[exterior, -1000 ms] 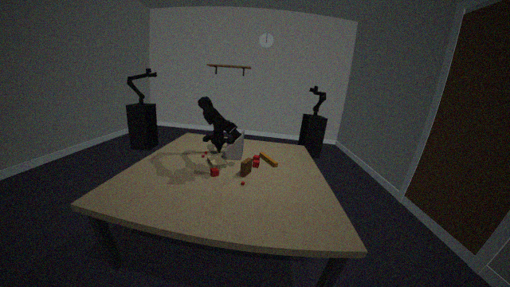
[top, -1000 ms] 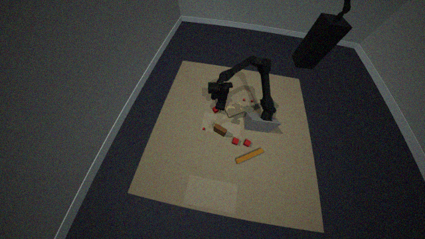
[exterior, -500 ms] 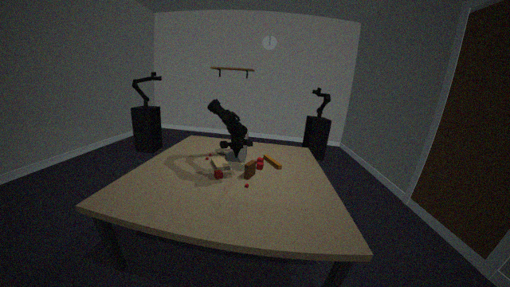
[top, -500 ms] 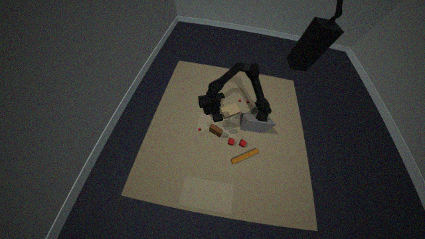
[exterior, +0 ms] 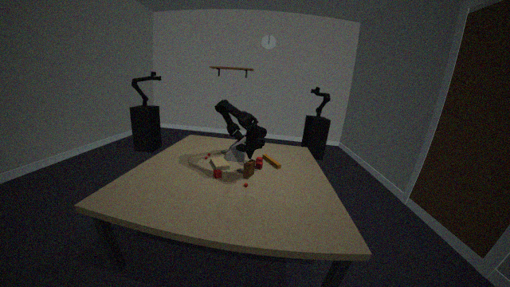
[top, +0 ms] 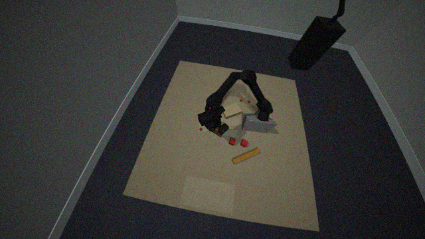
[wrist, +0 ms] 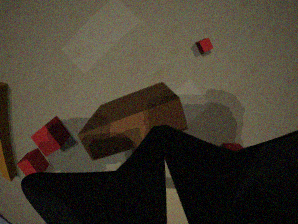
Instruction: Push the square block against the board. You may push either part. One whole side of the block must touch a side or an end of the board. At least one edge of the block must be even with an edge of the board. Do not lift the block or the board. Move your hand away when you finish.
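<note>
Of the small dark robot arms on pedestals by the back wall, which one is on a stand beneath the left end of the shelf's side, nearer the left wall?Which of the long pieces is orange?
The slim bar lying flat beyond the two neighbouring red cubes; the upright block is brown.

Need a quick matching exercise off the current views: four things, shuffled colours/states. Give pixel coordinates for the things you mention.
Things
1. Long bar [top: 246,156] [exterior: 272,161] [wrist: 4,130]
2. Upright block [top: 218,132] [exterior: 249,169] [wrist: 132,120]
3. Gripper [top: 223,129] [exterior: 250,156] [wrist: 160,132]
4. Clock [exterior: 268,41]

Colours/states
A. Black, shut, holding nothing
B. Pale and round, mounted high up
C. Orange, lying flat
D. Brown, left of the long bar in the exterior view

Pairs: 1-C, 2-D, 3-A, 4-B
</note>
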{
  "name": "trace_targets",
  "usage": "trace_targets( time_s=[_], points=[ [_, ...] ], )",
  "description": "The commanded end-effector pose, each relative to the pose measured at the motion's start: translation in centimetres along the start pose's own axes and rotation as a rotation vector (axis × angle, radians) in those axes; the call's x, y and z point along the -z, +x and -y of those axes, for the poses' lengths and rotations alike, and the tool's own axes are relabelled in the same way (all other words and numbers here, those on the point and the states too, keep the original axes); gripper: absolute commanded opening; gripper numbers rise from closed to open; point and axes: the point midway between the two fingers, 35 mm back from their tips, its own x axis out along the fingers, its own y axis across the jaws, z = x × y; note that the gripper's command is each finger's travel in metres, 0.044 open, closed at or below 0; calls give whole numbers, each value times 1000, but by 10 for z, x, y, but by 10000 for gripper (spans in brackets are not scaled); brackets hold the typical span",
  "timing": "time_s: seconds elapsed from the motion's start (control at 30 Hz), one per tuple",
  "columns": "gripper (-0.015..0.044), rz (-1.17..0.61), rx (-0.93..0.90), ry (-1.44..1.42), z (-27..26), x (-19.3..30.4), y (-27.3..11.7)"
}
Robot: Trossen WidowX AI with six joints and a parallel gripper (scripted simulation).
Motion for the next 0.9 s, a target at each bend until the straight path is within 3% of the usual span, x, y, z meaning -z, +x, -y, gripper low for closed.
trace_targets(
  time_s=[0.0, 0.27, 0.43, 0.87],
  points=[
    [0, 1, 5, -121, -16, -15, 0],
    [0, -8, 11, -238, -32, -27, 7],
    [0, -10, 12, -238, -31, -27, 54],
    [0, -10, 12, -238, -28, -17, 53]
  ],
)
